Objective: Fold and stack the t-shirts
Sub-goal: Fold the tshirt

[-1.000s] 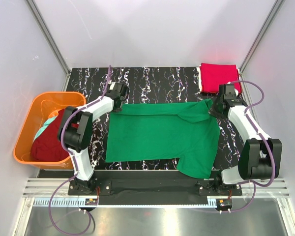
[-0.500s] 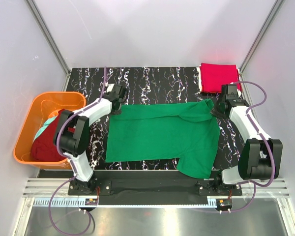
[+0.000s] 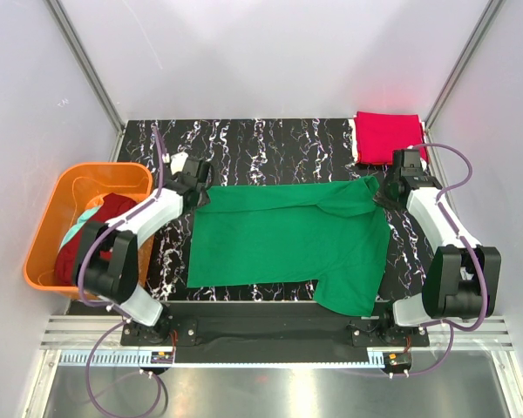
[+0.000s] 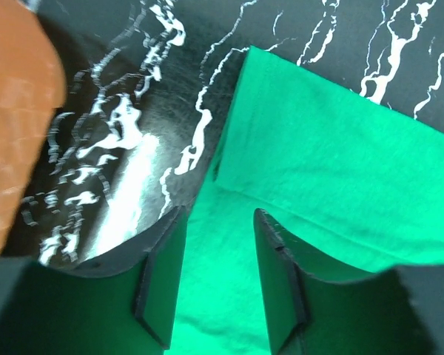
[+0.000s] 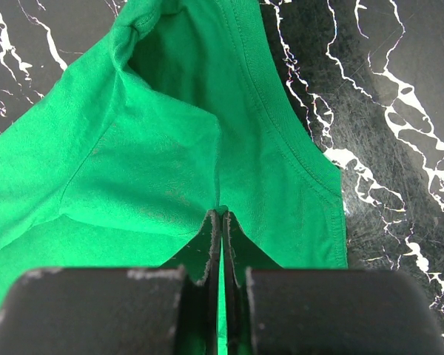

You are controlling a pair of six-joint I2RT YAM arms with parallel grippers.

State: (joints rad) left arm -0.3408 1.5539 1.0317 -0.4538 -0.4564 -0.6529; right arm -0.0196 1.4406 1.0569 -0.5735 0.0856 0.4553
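The green t-shirt (image 3: pixel 288 239) is light, limp cotton. It will sag and drag, so it should be held at hem corners and not mid-cloth. It lies spread over the middle of the table (image 3: pixel 270 139), solid kelly green and lightly creased, with one sleeve (image 3: pixel 349 292) flopping toward the near edge on the right. Above its far left corner hangs the left gripper (image 4: pixel 218 222), fingers apart. At its far right corner the right gripper (image 5: pixel 220 216) is closed, seemingly pinching a fold. A folded red t-shirt (image 3: pixel 388 135) sits in the far right corner.
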